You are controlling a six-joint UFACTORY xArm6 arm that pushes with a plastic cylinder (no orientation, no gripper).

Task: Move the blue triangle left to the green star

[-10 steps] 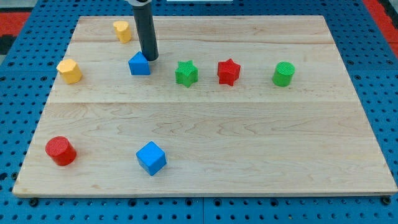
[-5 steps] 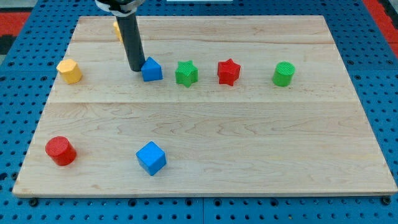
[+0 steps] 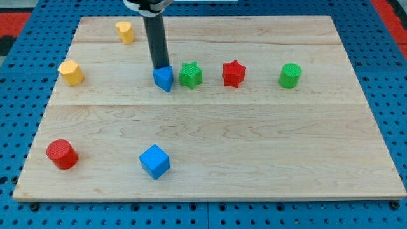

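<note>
- Writing/labels: no brand, label or text legible on any item.
- Board: one wooden board (image 3: 210, 159) on a blue pegboard (image 3: 19, 95); red pegboard patch at far-left corner (image 3: 13, 16) and another at far-right (image 3: 391, 13).
- Block count: 8 total. Blue x2, green x2, red x2, yellow x2.
- Blue triangle (image 3: 163, 78): far half of board, left of centre, just beside the green star (image 3: 190, 75) on its left; edges look near touching, contact cannot be confirmed.
- Red star (image 3: 233, 73): right of green star, small gap between.
- Green cylinder (image 3: 290, 75): further right, same row, well apart from red star.
- Yellow blocks: one at far-left near board's far edge (image 3: 125, 31); one nearer the left edge (image 3: 71, 72). Exact shapes unclear, roughly faceted.
- Red cylinder (image 3: 62, 154): near-left corner area.
- Blue cube (image 3: 154, 161): near side, left of centre, well apart from red cylinder.
- My tip (image 3: 159, 67): dark rod, upright, end at the far-left top of the blue triangle, touching or just behind it.
- Pincer: none fitted; arm ends in rod only, so no apart/together state applies.
</note>
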